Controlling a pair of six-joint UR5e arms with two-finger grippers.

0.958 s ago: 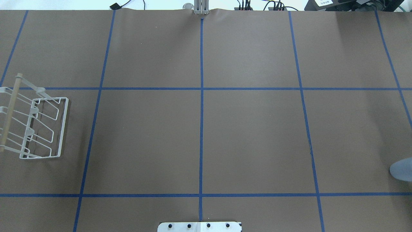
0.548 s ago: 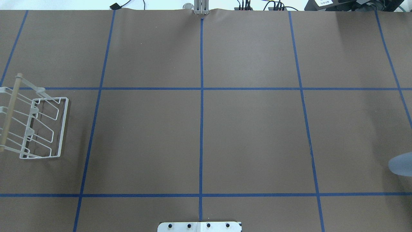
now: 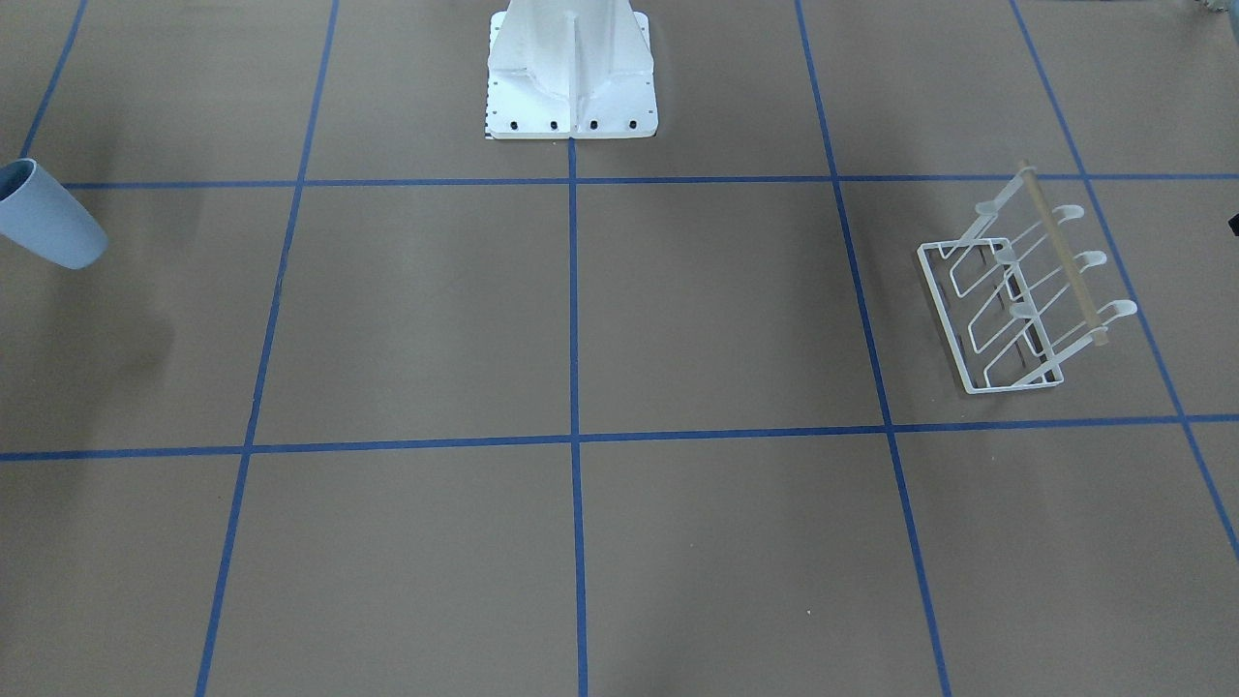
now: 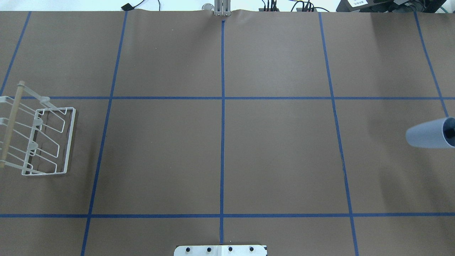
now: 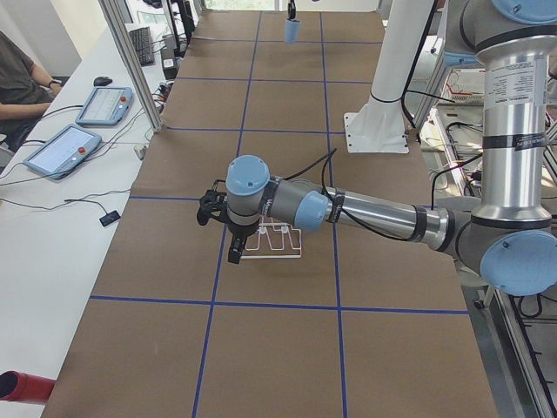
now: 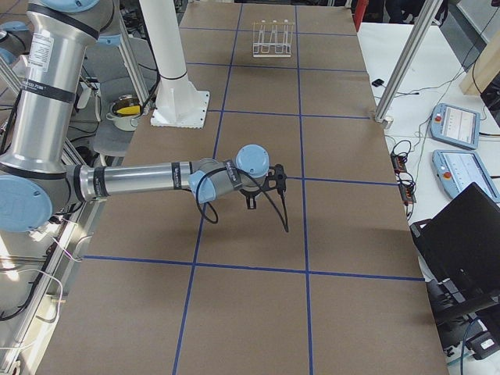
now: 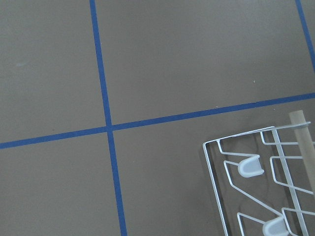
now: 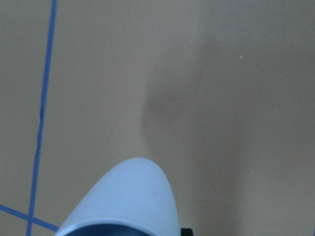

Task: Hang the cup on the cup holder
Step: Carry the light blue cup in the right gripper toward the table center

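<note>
The light blue-grey cup (image 4: 426,133) hangs tilted on its side at the right edge of the overhead view, base toward the table's middle. It also shows in the front view (image 3: 50,228) and the right wrist view (image 8: 129,200). My right gripper (image 4: 451,132) is shut on its rim, with one dark finger inside the mouth. The white wire cup holder (image 4: 53,142) with its wooden rod (image 4: 11,122) stands at the far left, also in the front view (image 3: 1012,310). My left gripper (image 5: 228,233) hovers over the holder (image 7: 256,182); I cannot tell if it is open or shut.
The white pedestal base (image 3: 571,87) stands at the robot's side of the table. Blue tape lines (image 4: 222,142) divide the brown surface. Tablets (image 5: 65,148) and an operator (image 5: 17,78) are beside the table's far side.
The cup has moved away from the robot's side and further into the overhead view. It has tipped so its rim now faces right. The cup holder has not moved.
</note>
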